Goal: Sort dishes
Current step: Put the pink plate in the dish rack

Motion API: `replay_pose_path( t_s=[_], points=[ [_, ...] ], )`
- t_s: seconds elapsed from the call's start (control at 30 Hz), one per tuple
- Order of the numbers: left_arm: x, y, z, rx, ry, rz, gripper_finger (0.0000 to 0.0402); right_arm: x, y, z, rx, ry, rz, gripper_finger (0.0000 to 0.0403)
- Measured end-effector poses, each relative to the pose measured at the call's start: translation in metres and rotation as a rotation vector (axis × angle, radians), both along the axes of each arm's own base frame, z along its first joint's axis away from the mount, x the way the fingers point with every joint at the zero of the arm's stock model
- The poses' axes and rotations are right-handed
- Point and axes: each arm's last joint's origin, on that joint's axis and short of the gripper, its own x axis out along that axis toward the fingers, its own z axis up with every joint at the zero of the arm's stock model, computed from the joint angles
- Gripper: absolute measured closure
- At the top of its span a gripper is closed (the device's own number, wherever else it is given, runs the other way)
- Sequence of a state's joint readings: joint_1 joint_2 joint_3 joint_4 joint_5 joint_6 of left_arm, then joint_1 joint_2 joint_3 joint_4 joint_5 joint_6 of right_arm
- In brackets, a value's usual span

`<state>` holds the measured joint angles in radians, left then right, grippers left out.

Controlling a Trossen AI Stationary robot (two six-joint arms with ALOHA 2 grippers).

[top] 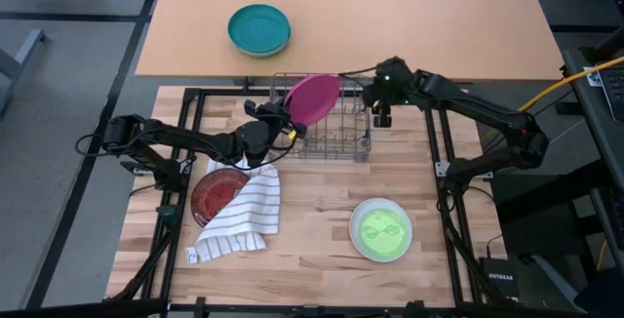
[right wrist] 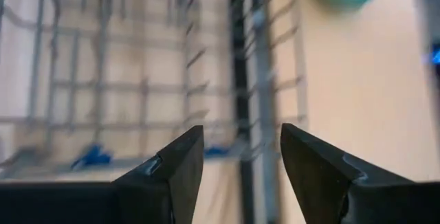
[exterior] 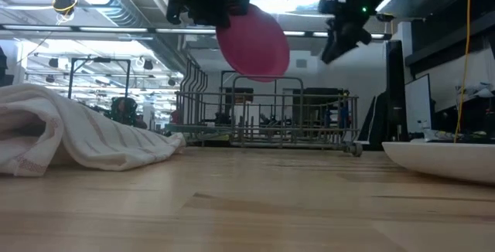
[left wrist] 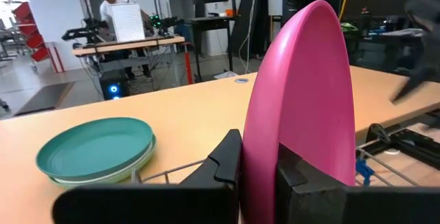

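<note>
My left gripper [left wrist: 258, 176] has its jaws pinched tight on the rim of the pink plate [top: 312, 98], held on edge over the wire rack [top: 327, 135] — if I let go before it sits between the wires, it could tip, roll off and hit the tabletop [top: 312, 211]. My right gripper [right wrist: 240, 159] hangs over the rack's far side with jaws apart and empty — it could bump the plate. The green plate [top: 380, 229] and the dark red plate [top: 218, 191], half under the striped cloth [top: 239, 220], wait on the tabletop; I can't read any words.

One camera looks straight down on my wire rack [top: 327, 128]; another sits at tabletop level facing it (both show the rack). My wrist cameras look close past my fingers toward that same rack.
</note>
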<state>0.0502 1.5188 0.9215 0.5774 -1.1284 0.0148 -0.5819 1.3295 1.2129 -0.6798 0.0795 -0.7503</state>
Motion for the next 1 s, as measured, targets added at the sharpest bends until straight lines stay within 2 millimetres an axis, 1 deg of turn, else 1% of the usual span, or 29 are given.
replay_pose_path(
  t_s=[0.13, 0.27, 0.37, 0.43, 0.6, 0.67, 0.9, 1.0],
  points=[
    [0.000, -0.002, 0.000, -0.001, -0.003, -0.011, 0.0382, 0.006, -0.003, 0.014, -0.125, -0.100, 0.090, 0.0205],
    [0.001, -0.004, 0.000, -0.001, -0.003, -0.017, 0.0382, 0.013, -0.007, 0.026, -0.240, -0.199, 0.118, 0.0205],
    [0.001, -0.004, -0.001, -0.001, 0.008, -0.018, 0.0382, 0.016, -0.009, 0.034, -0.300, -0.264, 0.132, 0.0205],
    [0.001, -0.004, -0.001, -0.001, 0.012, -0.018, 0.0382, 0.018, -0.008, 0.037, -0.312, -0.301, 0.177, 0.0205],
    [0.001, -0.004, -0.001, -0.003, 0.008, -0.050, 0.0382, 0.024, -0.006, 0.038, -0.251, -0.398, 0.350, 0.0205],
    [0.002, -0.004, -0.001, -0.005, 0.007, -0.062, 0.0382, 0.029, -0.007, 0.036, -0.241, -0.424, 0.390, 0.0205],
    [0.003, -0.005, -0.001, -0.006, 0.008, -0.098, 0.0382, 0.039, -0.013, 0.027, -0.229, -0.423, 0.403, 0.0207],
    [0.003, -0.005, -0.002, -0.006, 0.012, -0.099, 0.0382, 0.039, -0.014, 0.026, -0.228, -0.421, 0.403, 0.0225]
  ],
)
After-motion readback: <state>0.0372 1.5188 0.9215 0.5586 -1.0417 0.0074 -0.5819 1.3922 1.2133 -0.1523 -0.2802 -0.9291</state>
